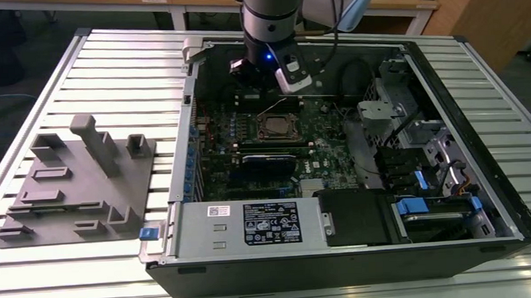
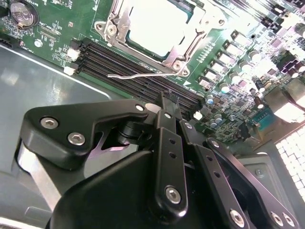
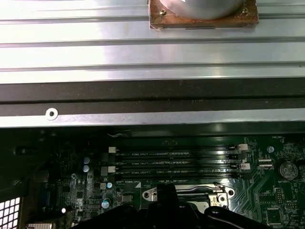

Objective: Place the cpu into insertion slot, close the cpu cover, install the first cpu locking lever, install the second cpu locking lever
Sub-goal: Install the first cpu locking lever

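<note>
The cpu [image 2: 155,24] lies pale and flat in the insertion slot [image 1: 278,125] on the green motherboard. The silvery cpu cover [image 2: 188,45] frames it, lying down around it. A thin wire locking lever [image 2: 143,75] stands free along the socket's side, over the black memory slots [image 2: 133,64]. My gripper [image 2: 167,100] hangs just above that lever with its black fingers together and nothing between them. In the exterior view the gripper [image 1: 290,88] hovers behind the socket inside the open case. The first wrist view has the socket's edge [image 3: 190,193] just past the gripper.
The case walls [image 1: 190,105] ring the board. A power supply [image 1: 250,222] lies at the front and drive cages [image 1: 424,150] at the exterior view's right. A grey fixture block [image 1: 81,175] sits on the slatted table [image 1: 112,68]. A robot arm's base on a copper-coloured plate stands outside the case.
</note>
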Action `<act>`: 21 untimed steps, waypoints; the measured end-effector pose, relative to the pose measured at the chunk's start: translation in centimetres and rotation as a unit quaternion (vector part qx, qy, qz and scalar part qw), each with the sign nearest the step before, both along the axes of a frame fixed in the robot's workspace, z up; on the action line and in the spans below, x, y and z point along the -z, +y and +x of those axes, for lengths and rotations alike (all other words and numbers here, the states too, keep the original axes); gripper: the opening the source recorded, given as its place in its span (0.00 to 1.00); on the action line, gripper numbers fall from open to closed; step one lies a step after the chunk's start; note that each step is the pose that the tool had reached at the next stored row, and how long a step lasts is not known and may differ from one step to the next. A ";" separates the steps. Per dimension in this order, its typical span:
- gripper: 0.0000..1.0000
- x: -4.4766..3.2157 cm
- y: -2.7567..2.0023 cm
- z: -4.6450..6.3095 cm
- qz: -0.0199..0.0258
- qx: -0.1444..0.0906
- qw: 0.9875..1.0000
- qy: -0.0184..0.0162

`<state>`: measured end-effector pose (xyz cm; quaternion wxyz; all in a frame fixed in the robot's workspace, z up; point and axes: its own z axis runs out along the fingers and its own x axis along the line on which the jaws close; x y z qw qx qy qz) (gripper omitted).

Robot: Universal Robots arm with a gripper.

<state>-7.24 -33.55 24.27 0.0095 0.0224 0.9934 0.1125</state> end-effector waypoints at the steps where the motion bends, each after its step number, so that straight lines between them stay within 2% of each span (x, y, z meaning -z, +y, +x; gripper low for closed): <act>1: 0.11 0.00 0.00 0.0 0.000 0.000 1.000 0.000; 21: 0.11 0.23 0.00 0.0 0.000 0.000 1.000 0.000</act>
